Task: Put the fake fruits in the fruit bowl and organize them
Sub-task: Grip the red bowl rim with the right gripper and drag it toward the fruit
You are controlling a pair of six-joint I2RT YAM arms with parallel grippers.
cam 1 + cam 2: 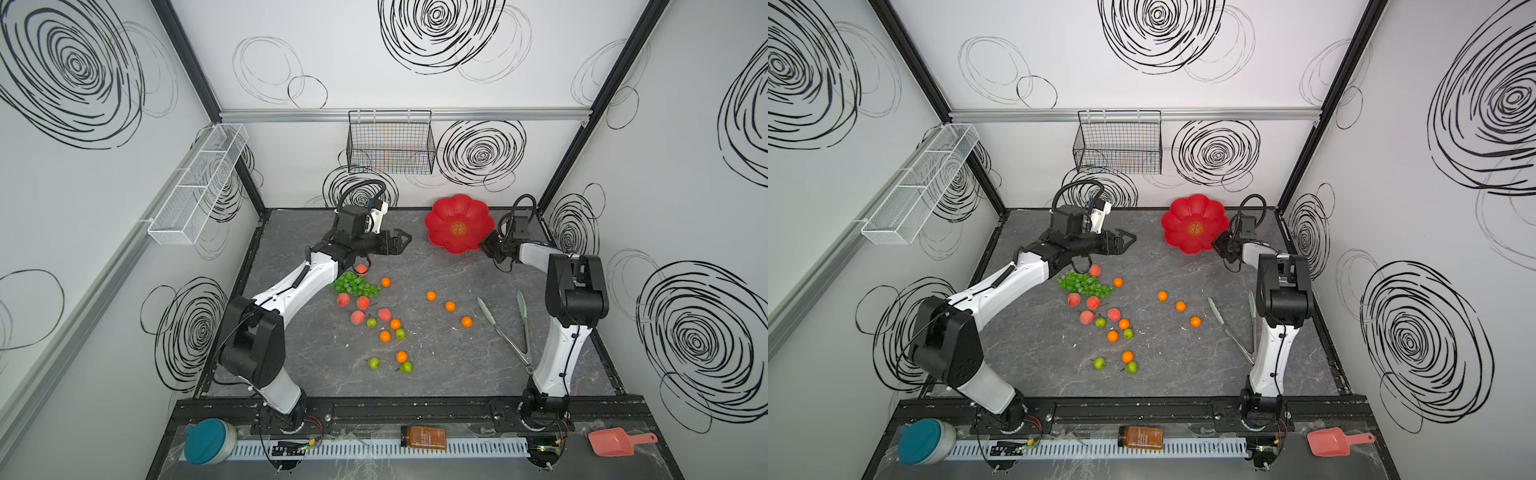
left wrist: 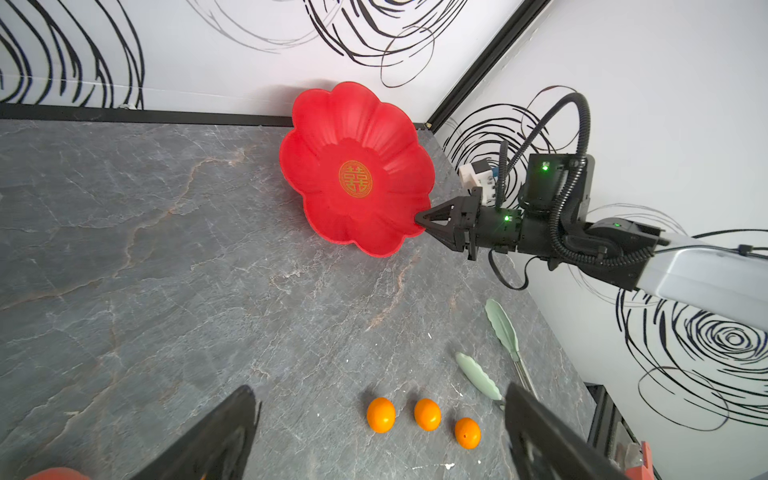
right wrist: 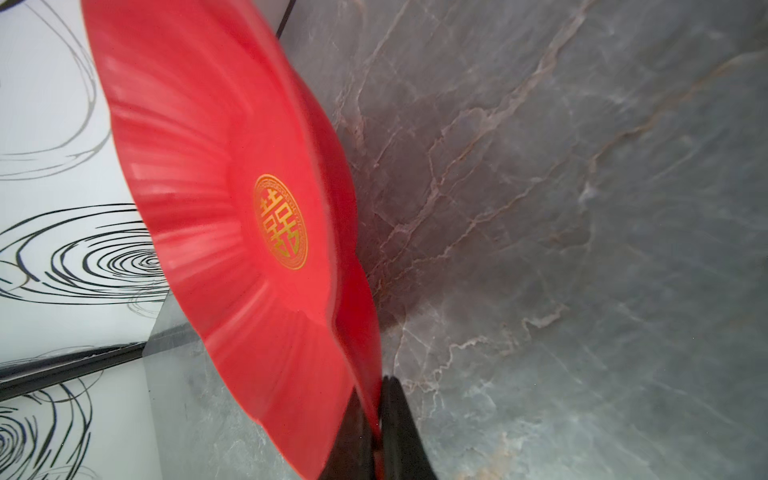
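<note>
The red flower-shaped fruit bowl [image 1: 457, 224] [image 1: 1192, 224] [image 2: 357, 166] [image 3: 208, 208] sits tilted at the back right of the table, with nothing in it. My right gripper [image 1: 486, 245] [image 1: 1217, 243] [image 2: 419, 218] [image 3: 376, 419] is shut on its rim. The fake fruits lie loose on the table: a bunch of green grapes [image 1: 355, 284], peaches [image 1: 363, 302], oranges [image 1: 449, 306] [image 2: 427, 414] and green apples [image 1: 374, 363]. My left gripper [image 1: 405, 241] [image 1: 1129, 240] [image 2: 377, 390] hovers open and empty, left of the bowl and behind the fruits.
Pale-green tongs [image 1: 505, 328] [image 2: 503, 328] lie beside the right arm. A black wire basket [image 1: 390, 143] hangs on the back wall and a white mesh shelf [image 1: 195, 187] on the left wall. A teal-lidded tub [image 1: 205, 440], a jar [image 1: 423, 437] and a pink scoop [image 1: 615, 442] lie along the front ledge.
</note>
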